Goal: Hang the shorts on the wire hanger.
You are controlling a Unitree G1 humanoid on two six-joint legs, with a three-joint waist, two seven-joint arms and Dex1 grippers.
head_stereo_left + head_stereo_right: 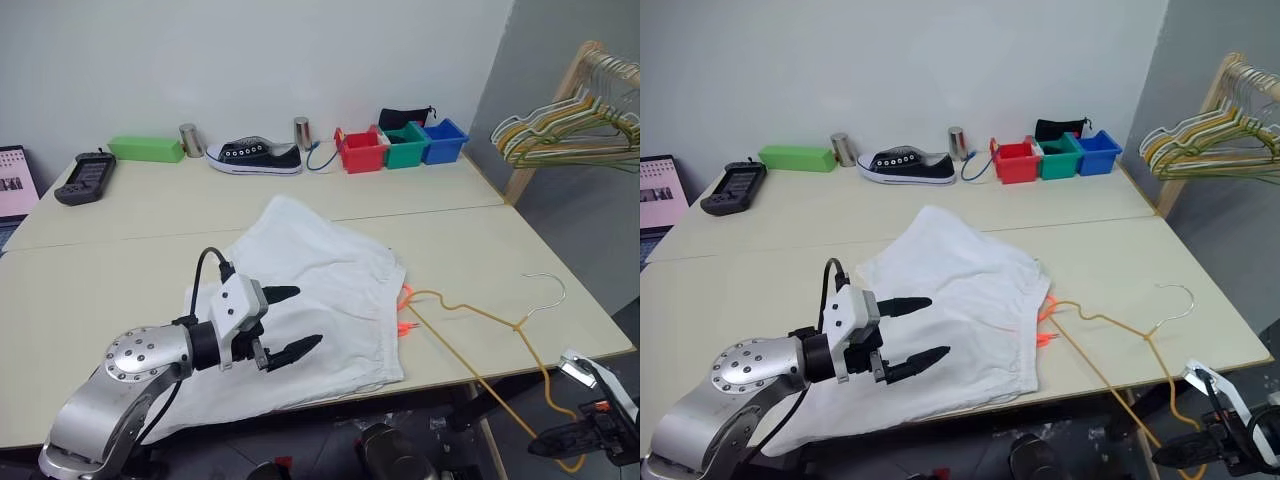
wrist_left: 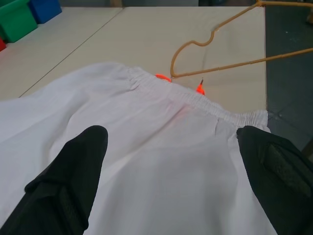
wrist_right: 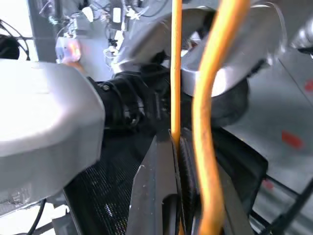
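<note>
Directly beneath the left gripper [image 1: 288,324] lie the shorts [image 1: 310,300], spread flat and white on the cream table [image 1: 130,260]. Its two black fingers [image 2: 68,181] stand wide apart, holding nothing, poised just above the cloth without pressing it. Beyond those fingertips runs the gathered waistband, and past it the neon-orange drawstring [image 2: 164,77] peeks out at the hem.

Right gripper [image 1: 555,442] sits off the table's near right corner, below the table edge. Its fingers are pressed together on the wire hanger [image 1: 480,315], clamping the thin yellow-tan wire at one lower end; the right wrist view shows the wire [image 3: 176,73] running straight up from between the closed fingers. From that grip the hanger slants up across the table toward the shorts, its far end touching the waistband beside the drawstring, its pale hook [image 1: 545,290] lying on bare tabletop.

Far beyond both grippers: a black sneaker [image 1: 255,156], red, green and blue bins [image 1: 400,146], and a bunch of hangers [image 1: 560,130] on a wooden rack.
</note>
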